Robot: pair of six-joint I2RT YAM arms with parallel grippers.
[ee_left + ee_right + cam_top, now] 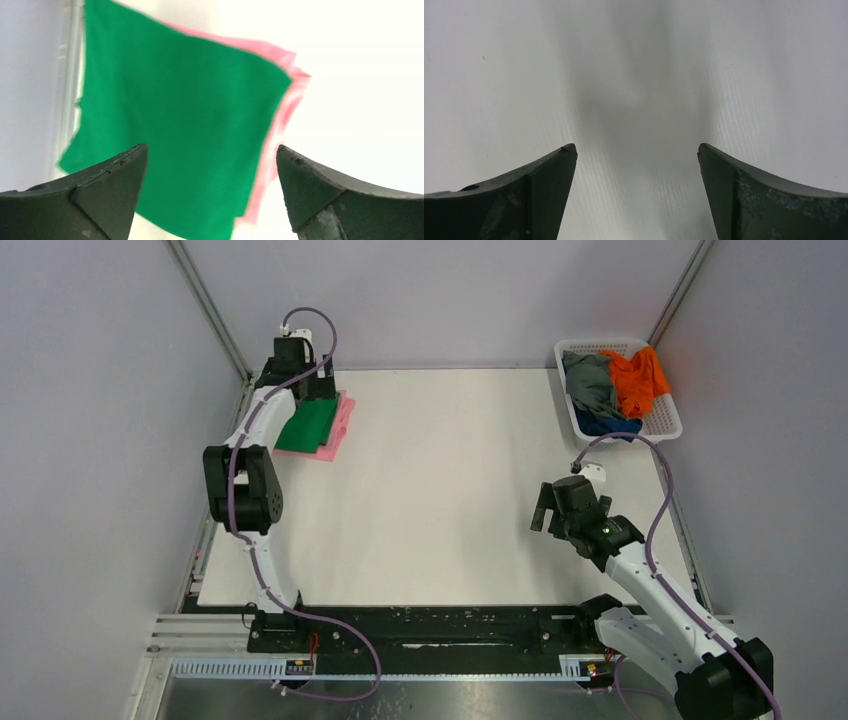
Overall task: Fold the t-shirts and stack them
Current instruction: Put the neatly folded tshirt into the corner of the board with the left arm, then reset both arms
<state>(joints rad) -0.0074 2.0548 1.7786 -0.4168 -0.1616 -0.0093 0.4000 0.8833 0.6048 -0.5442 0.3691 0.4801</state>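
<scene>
A folded green t-shirt (308, 426) lies on a folded pink t-shirt (340, 430) at the table's far left. In the left wrist view the green shirt (175, 120) covers most of the pink one (287, 112). My left gripper (312, 388) hovers over the stack's far edge, open and empty (212, 155). The orange t-shirt (638, 378), grey t-shirt (590, 382) and dark blue t-shirt (605, 424) lie crumpled in the white basket (668, 425). My right gripper (545, 508) is open and empty above bare table (636, 150).
The white basket stands at the table's far right corner. Grey walls close in the left, back and right sides. The black rail (430, 625) with both arm bases runs along the near edge.
</scene>
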